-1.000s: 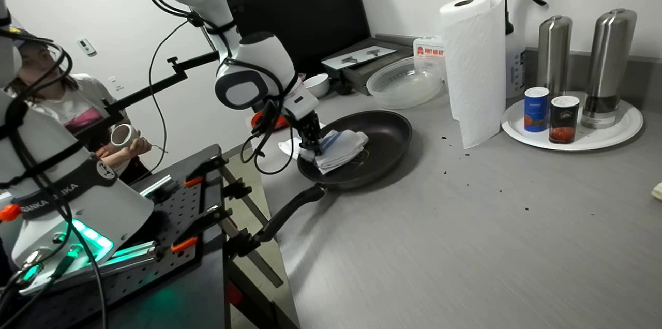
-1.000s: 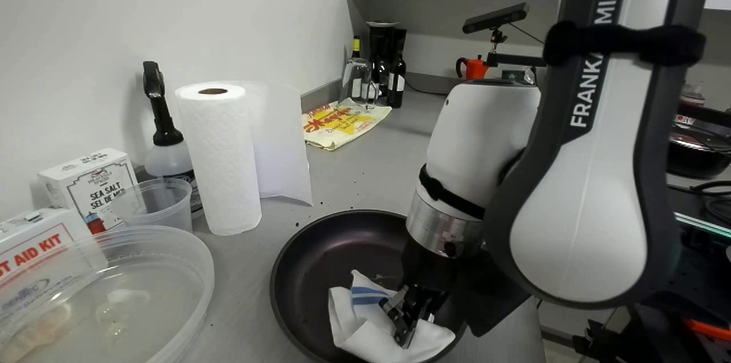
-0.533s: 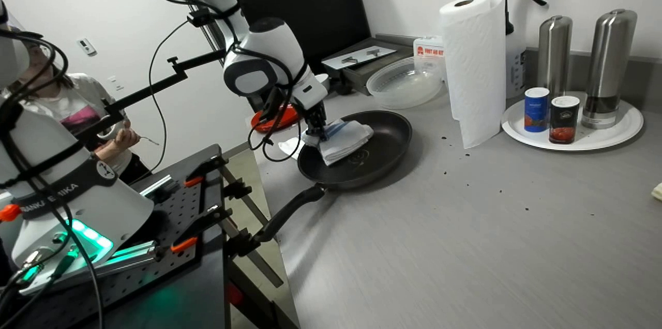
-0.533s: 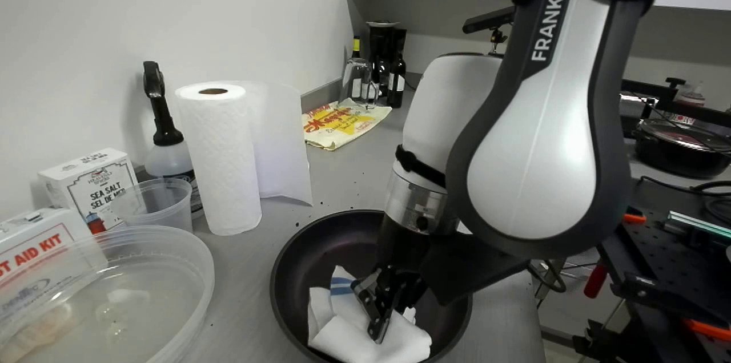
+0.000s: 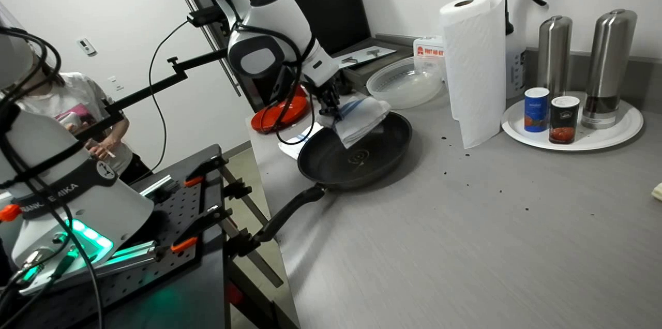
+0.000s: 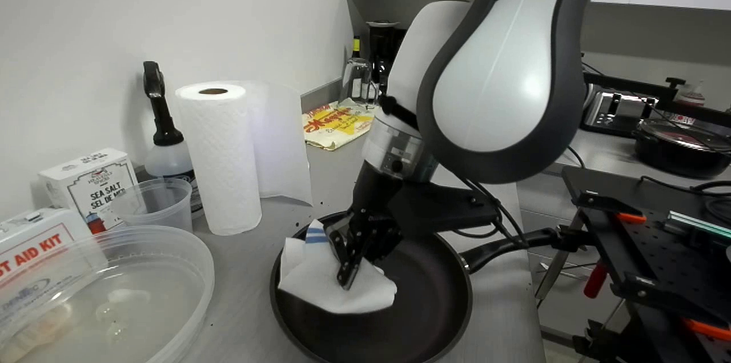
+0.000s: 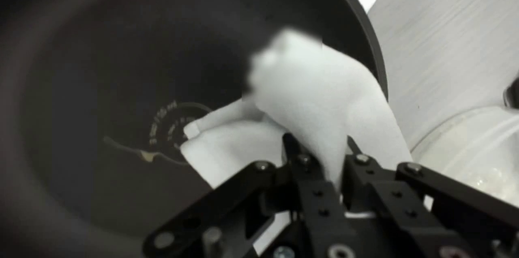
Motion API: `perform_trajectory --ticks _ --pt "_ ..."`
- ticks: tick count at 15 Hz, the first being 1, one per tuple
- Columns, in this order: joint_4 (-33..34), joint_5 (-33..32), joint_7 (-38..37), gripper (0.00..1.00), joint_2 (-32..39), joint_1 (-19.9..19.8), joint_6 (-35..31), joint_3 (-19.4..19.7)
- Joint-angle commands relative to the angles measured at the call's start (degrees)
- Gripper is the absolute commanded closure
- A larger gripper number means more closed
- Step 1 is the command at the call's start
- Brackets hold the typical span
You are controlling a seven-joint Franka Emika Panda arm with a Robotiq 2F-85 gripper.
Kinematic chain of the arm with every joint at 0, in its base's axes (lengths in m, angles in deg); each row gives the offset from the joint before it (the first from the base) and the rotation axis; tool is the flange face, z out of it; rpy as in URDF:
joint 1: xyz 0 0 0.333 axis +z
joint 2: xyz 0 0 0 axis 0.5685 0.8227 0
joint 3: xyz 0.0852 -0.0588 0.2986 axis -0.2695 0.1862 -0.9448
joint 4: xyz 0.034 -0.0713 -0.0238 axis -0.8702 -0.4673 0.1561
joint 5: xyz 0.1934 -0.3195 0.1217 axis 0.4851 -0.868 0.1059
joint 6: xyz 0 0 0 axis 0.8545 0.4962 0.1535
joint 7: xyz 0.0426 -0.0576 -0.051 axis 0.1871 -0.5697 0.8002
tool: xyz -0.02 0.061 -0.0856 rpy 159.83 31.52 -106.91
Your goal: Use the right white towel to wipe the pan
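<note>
towel in the pinch, pale streak on the pan floor

in the wrist view a black two-fingered pincer [image 7: 320,140] grasps a folded white cloth towel with blue stripes [image 6: 317,283], a fold of it nipped between the fingers [image 7: 304,170]. in an exterior view the towel hangs over a round, shallow black frying pan [image 5: 375,158], one corner above the cooking floor, the far part seeming to reach over the rim toward a broad, clear plastic tub [image 5: 406,83]. it looks lifted off the floor of the pan; whether it touches the rim, i cannot tell.

the pan stands close to the robot-side edge of the grey desk [image 5: 424,246], and its long, thin black handle [image 5: 289,212] points out past that edge. beside the pan, near the same edge, lies a second white cloth with a blue stripe [image 5: 292,149].

the bare floor lies below the pincer and away from the tub, lengthwise along the desk rather than toward the wall edge. there the wrist view shows a thin pale streak [image 7: 148,155], perhaps residue. but the move, as i judge it, is up first, then out over the rim, toward the paper towel roll. with one white and grey arm [image 6: 494,86] at work and nothing seeming to steady the pan, hard pressure could swing it about.
</note>
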Motion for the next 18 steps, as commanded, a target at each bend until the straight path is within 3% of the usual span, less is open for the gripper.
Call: perform_trajectory --ticks 1,3,4,11,15,18 --pt "-1.58 -3.38 3.07 0.97 -6.46 2.49 0.76 7.14" --pt "-1.32 -5.37 5.14 0.97 -8.63 2.02 1.86 10.96" --pt "-0.85 -6.65 6.71 0.97 -9.36 -1.42 3.91 9.80" --pt "2.20 -9.41 14.91 0.97 -10.12 -9.86 7.90 14.97" --pt "3.38 -9.75 22.36 0.97 -8.59 -18.06 8.64 11.75" --pt "3.52 -11.27 26.47 0.97 -7.35 -20.65 9.11 12.45"
